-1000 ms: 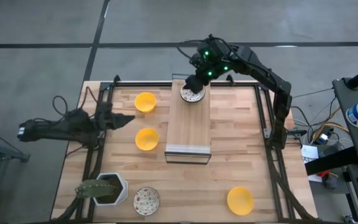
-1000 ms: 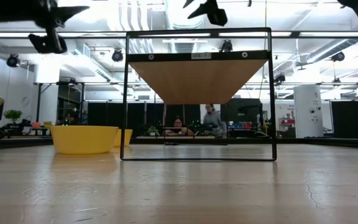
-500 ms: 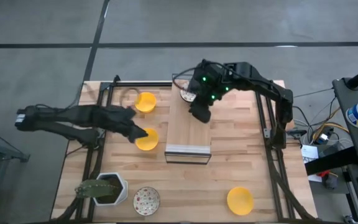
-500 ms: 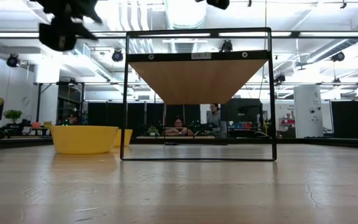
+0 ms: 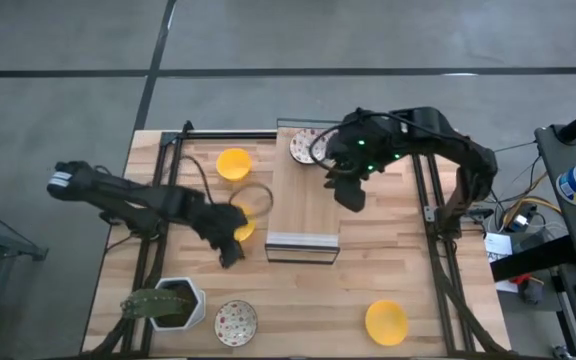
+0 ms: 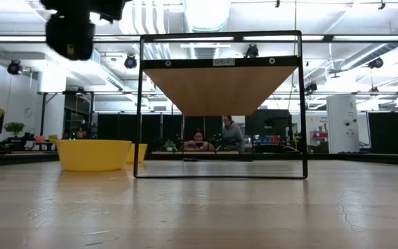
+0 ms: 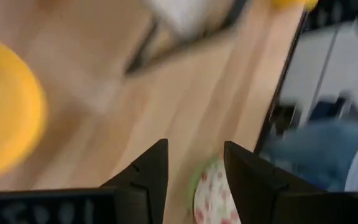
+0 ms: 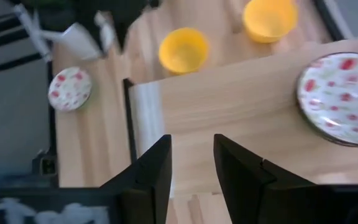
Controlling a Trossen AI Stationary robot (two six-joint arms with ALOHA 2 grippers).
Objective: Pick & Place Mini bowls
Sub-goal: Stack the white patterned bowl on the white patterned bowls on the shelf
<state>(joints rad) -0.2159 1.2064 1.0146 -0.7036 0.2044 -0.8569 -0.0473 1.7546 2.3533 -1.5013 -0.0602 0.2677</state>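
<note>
while the left gripper (image 5: 230, 254) hovers with fingers (image 7: 146, 174) spread and empty beside a yellow bowl (image 5: 238, 224) on the worktop (image 5: 298, 300), a second yellow bowl (image 5: 233, 164) sits behind it. on the raised board (image 5: 303, 200) rests a speckled bowl (image 5: 306, 146); the right gripper (image 5: 351, 198) hangs above that board, fingers (image 8: 154, 171) parted and empty.

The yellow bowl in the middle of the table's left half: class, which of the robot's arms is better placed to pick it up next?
Left. The left gripper, open, hovers right beside that yellow bowl, while the right gripper hangs empty over the raised wooden shelf, farther away.
</note>
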